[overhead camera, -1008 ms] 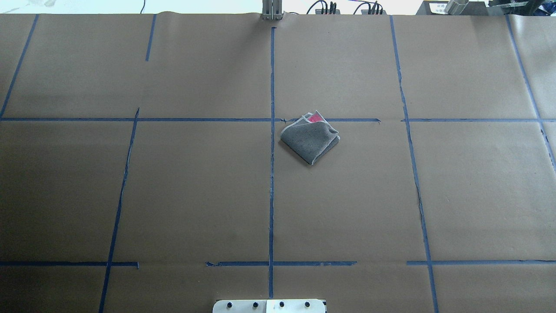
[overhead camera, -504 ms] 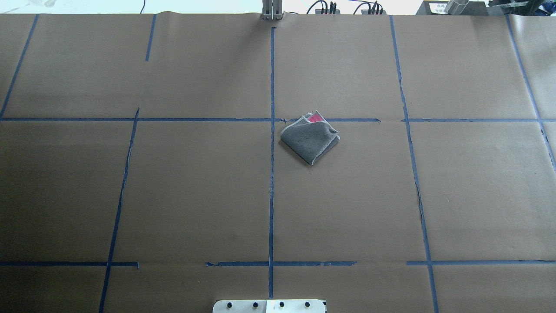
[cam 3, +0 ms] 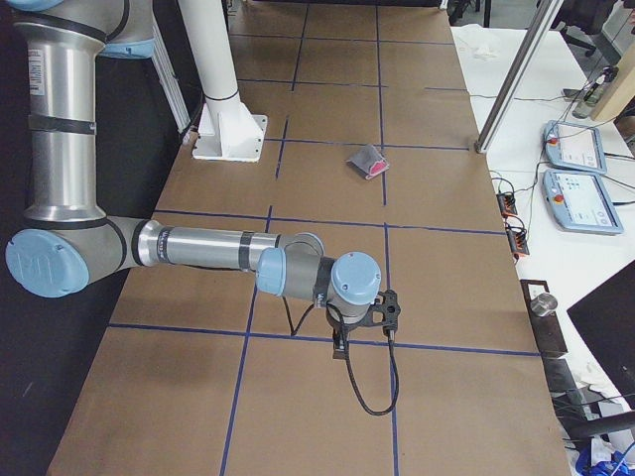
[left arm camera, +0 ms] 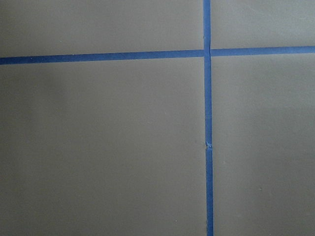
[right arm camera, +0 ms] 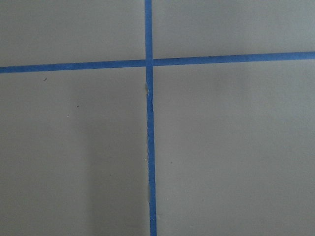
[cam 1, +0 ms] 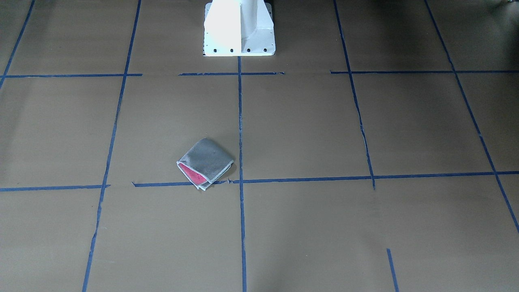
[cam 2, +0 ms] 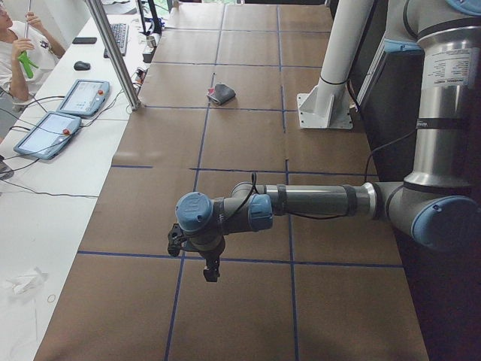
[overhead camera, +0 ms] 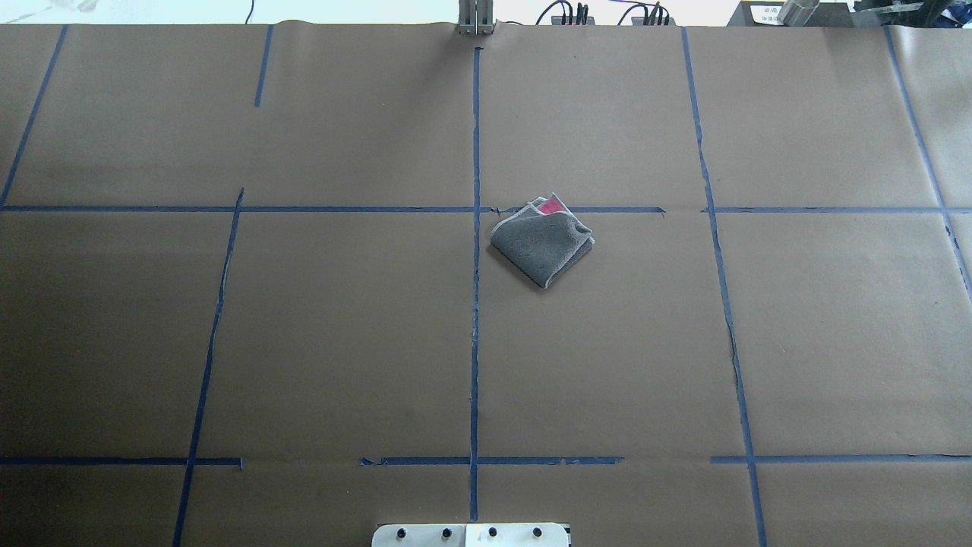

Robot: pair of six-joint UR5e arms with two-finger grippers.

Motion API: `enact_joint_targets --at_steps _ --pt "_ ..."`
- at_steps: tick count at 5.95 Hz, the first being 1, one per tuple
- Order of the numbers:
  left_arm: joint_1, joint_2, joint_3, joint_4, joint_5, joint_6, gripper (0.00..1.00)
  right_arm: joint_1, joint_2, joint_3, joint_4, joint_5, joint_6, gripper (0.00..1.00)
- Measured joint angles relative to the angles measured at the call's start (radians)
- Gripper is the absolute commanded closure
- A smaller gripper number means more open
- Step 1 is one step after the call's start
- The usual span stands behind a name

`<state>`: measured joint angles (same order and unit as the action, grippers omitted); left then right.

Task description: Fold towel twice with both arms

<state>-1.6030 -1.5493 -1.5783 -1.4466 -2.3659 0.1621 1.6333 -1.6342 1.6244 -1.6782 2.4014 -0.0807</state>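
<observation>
The towel (overhead camera: pixel 541 241) lies folded into a small square near the table's middle, just right of the centre tape line. Its dark grey face is up, and a pink-red corner shows at its far edge. It also shows in the front-facing view (cam 1: pixel 206 163), the left view (cam 2: pixel 221 94) and the right view (cam 3: pixel 368 162). My left gripper (cam 2: pixel 210 267) hangs over the table's left end, far from the towel. My right gripper (cam 3: pixel 340 342) hangs over the right end. I cannot tell whether either is open or shut. Both wrist views show only brown paper and blue tape.
The white pedestal base (cam 1: pixel 239 28) stands at the table's near-robot edge. A metal post (cam 2: pixel 113 53) stands at the far edge. Tablets (cam 2: pixel 83 96) and an operator (cam 2: pixel 15 53) are beyond that edge. Blue tape lines (overhead camera: pixel 475 228) grid the brown paper.
</observation>
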Motion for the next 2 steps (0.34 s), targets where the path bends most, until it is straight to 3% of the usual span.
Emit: enact_joint_targets --at_steps 2 --pt "0.0 0.0 0.0 0.0 -0.001 -0.004 0.0 0.009 0.006 0.0 0.0 -0.034 0.031 0.0"
